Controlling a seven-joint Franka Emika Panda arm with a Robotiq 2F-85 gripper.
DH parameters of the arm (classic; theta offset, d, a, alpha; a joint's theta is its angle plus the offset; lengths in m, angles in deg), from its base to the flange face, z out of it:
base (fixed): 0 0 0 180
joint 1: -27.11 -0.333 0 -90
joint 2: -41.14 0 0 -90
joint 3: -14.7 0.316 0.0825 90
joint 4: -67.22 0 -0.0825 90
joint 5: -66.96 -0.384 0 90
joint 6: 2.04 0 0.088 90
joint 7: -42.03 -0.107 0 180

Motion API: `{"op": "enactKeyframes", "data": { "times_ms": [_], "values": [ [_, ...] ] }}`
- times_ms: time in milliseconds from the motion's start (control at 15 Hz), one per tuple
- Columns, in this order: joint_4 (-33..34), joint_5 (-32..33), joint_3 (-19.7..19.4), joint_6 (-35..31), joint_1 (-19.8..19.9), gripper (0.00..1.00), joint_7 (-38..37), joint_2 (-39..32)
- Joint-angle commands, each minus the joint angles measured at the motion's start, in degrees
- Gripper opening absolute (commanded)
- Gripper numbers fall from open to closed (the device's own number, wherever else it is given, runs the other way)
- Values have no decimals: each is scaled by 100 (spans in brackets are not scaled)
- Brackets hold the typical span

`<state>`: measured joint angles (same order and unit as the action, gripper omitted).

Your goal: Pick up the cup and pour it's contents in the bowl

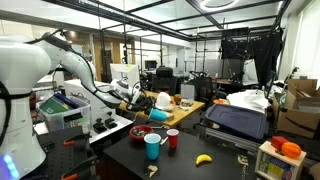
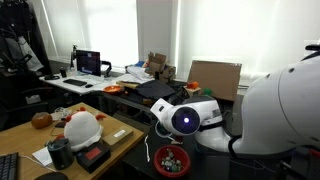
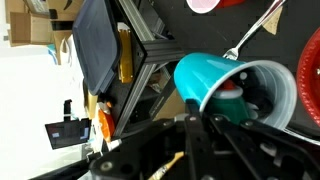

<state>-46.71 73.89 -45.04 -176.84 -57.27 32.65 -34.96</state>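
Observation:
In the wrist view the cup (image 3: 205,75) lies tilted across the picture. Its outside looks blue-green and the inside of its rim is white. Green and red bits (image 3: 228,95) show inside its mouth. My gripper (image 3: 200,112) is shut on the cup's rim, the two dark fingers meeting at the wall. In an exterior view the gripper (image 1: 134,97) hangs above the black table, beyond the red bowl (image 1: 134,130). The bowl's rim also shows at the right edge of the wrist view (image 3: 310,75) and below the white arm in an exterior view (image 2: 160,152).
A teal cup (image 1: 152,146) and a small red cup (image 1: 172,138) stand on the black table near the bowl, a banana (image 1: 203,158) further along. A light utensil (image 3: 255,25) lies on the table. A white-and-orange plush toy (image 1: 160,100) rests on the wooden desk.

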Motion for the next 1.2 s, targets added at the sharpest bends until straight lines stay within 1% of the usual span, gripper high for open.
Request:
{"op": "enactKeyframes", "data": {
  "times_ms": [0, 333, 1133],
  "values": [
    [-90, -78, -254, 248, -293, 1, -97, -209],
    [-82, -47, -329, 371, -380, 1, -115, -314],
    [-82, -3, -366, 656, -464, 1, -170, -352]
  ]
}}
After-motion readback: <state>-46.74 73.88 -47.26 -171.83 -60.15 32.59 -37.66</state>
